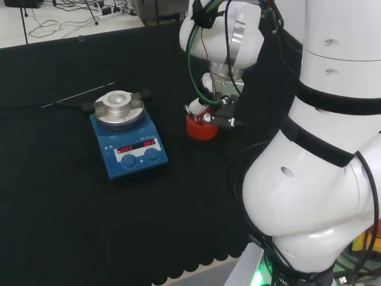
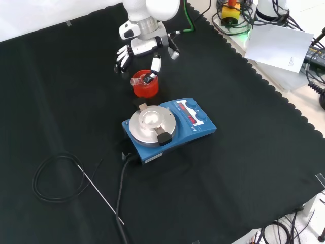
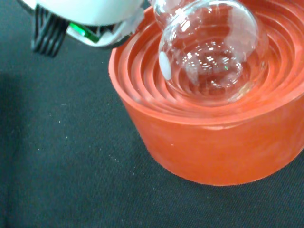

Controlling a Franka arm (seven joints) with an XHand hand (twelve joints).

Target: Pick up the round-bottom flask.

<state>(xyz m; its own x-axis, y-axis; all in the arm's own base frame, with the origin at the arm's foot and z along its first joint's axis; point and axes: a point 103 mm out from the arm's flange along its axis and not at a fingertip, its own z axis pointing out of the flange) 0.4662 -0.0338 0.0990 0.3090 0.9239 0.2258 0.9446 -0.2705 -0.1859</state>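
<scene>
While the hand (image 2: 144,48) hangs above the red stand (image 2: 146,87) | fingers relaxed, holding nothing | flask (image 3: 211,50) seated.

A lab bench — black cloth (image 2: 244,152) under a blue stirrer plate (image 2: 167,127). Glass flask (image 3: 213,47) on a red stand (image 3: 209,142). Cables (image 1: 71,18) beyond.

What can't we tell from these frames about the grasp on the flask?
- Contact: in the head view the hand covers the round-bottom flask; the front view is too small to tell.
- Flask neck: cut off by the wrist view's edge and a blurred white hand part.
- Lift-off: the flask bulb sits low in the red ribbed stand; any gap is unreadable.
</scene>
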